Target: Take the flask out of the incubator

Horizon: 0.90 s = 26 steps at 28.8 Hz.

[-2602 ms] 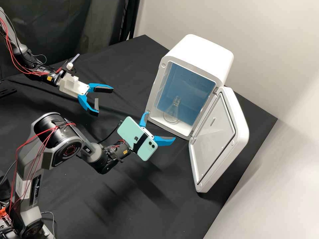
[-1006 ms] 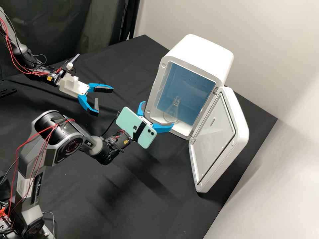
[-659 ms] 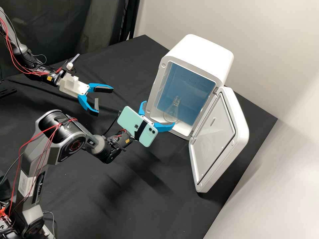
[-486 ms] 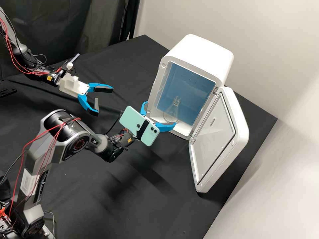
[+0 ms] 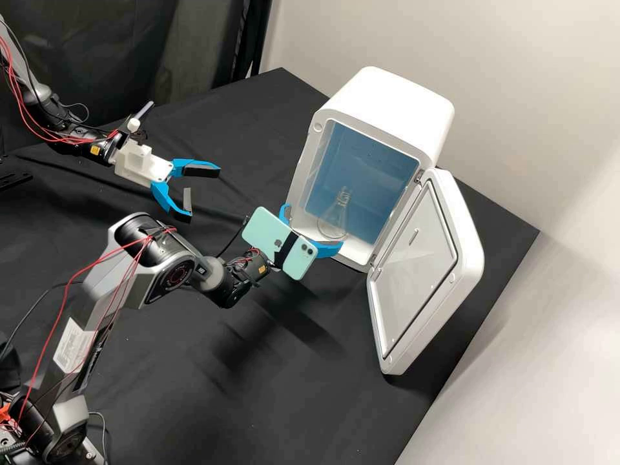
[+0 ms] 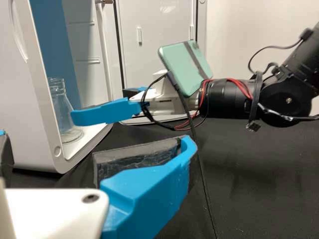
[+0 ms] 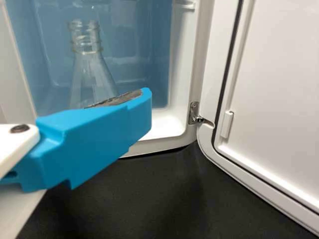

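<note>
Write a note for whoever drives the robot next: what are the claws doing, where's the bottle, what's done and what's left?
Right gripper: open, at the mouth of the incubator, just in front of the flask, not gripping it.
Left gripper: open and holding nothing, above the bench, off to the side of the incubator.
Flask: upright on the incubator floor, inside.
Done: the door is wide open and the right gripper is lined up.
Left: reach in, close on the flask, bring it out.
</note>
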Motion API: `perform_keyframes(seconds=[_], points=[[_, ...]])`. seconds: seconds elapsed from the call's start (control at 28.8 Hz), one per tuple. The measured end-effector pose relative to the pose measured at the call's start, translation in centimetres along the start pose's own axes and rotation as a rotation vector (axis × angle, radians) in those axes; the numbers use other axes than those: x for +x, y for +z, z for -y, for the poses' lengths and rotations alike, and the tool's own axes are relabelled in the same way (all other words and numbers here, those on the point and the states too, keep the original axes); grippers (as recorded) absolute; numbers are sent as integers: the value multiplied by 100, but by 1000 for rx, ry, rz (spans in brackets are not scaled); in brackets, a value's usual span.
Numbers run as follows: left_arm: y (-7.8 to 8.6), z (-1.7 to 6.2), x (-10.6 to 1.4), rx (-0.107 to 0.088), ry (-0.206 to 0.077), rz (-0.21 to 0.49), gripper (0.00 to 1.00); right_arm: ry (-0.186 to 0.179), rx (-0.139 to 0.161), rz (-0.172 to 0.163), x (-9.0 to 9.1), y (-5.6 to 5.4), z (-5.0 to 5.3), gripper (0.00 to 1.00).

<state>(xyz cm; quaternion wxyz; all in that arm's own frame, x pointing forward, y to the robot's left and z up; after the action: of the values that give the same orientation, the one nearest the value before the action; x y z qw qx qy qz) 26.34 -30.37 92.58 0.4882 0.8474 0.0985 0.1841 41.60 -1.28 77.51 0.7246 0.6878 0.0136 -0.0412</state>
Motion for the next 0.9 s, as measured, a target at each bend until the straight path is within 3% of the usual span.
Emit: perform_keyframes(seconds=[0.45, 0.73, 0.9], points=[[0, 0, 0, 0, 0, 0, 100, -9, -26, 10, 54, 48, 48, 100], [0, 5, -3, -1, -2, 0, 100, 14, -25, 21, 144, 91, -52, 100], [0, 5, -3, -1, -2, 0, 100, 17, -25, 24, 227, 141, -32, 100]])
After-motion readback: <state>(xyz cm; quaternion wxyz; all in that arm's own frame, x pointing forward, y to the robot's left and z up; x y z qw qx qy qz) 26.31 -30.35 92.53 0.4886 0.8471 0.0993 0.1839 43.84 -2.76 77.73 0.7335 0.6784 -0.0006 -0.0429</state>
